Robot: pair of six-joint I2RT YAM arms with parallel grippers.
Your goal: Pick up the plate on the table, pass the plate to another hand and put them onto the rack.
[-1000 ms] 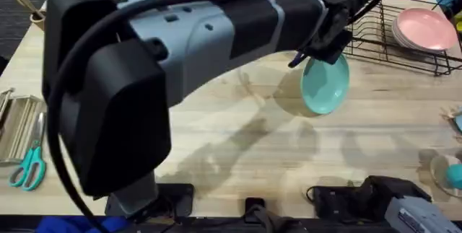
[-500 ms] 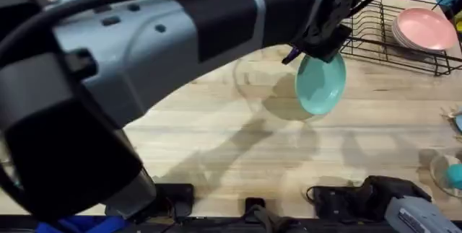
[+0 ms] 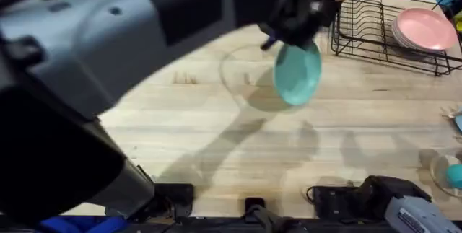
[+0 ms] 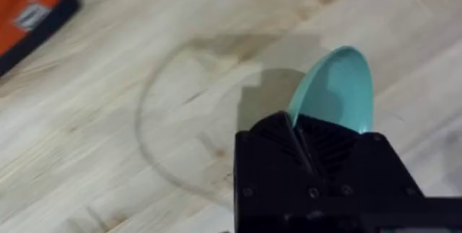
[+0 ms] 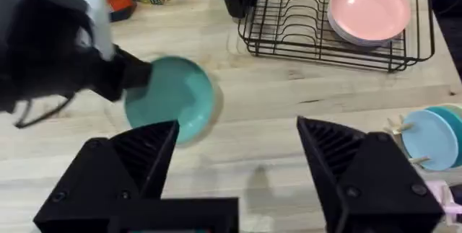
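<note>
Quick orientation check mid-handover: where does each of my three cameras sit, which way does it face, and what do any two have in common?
Overhead: above the arm bases, facing down and forward; left arm looms large, holding the teal plate.
Left wrist: on the left arm, facing down at the table; its jaws are clamped on the plate's rim.
Right wrist: high, facing the rack; its open jaws in front.
All three share the plate.

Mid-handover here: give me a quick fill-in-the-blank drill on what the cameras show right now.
1. The left hand is shut on the rim of the ____ plate.
2. The right hand's fingers stand ____.
3. The plates lying in the rack are ____ in colour.
4. The held plate hangs above the ____, not over the rack.

Missing words: teal; open; pink; table
</note>
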